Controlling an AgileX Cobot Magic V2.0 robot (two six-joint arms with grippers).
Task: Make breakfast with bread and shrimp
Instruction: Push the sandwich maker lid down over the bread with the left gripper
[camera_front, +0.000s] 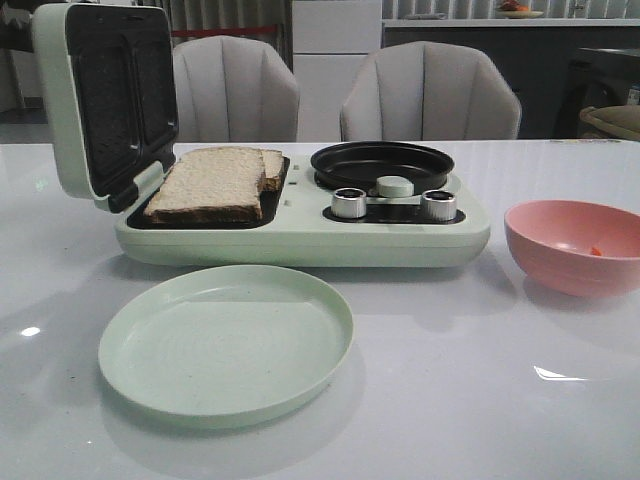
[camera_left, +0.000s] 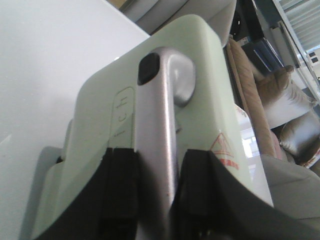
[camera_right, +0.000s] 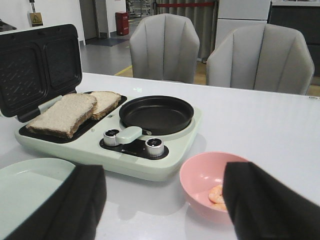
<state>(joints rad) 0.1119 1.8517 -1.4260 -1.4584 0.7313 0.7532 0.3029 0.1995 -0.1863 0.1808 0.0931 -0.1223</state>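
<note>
Two slices of bread (camera_front: 210, 185) (camera_right: 65, 114) lie overlapping on the dark grill plate of the pale green breakfast maker (camera_front: 300, 245). Its lid (camera_front: 100, 100) stands open and upright. The left gripper (camera_left: 157, 200) is out of the front view, behind the lid. It is shut on the lid's silver handle (camera_left: 157, 125), one black finger on each side. The shrimp (camera_right: 216, 195) lie in the pink bowl (camera_front: 560, 250) (camera_right: 200, 172), to the right of the maker. My right gripper (camera_right: 165, 210) hangs open and empty over the table in front of the maker, its one finger partly hiding the bowl.
A round black pan (camera_front: 380, 165) sits on the maker's right half, with two silver dials and a pale green knob (camera_front: 395, 186) in front of it. A pale green plate (camera_front: 225, 340) lies near the table's front edge. Two grey chairs (camera_front: 430, 95) stand behind the table.
</note>
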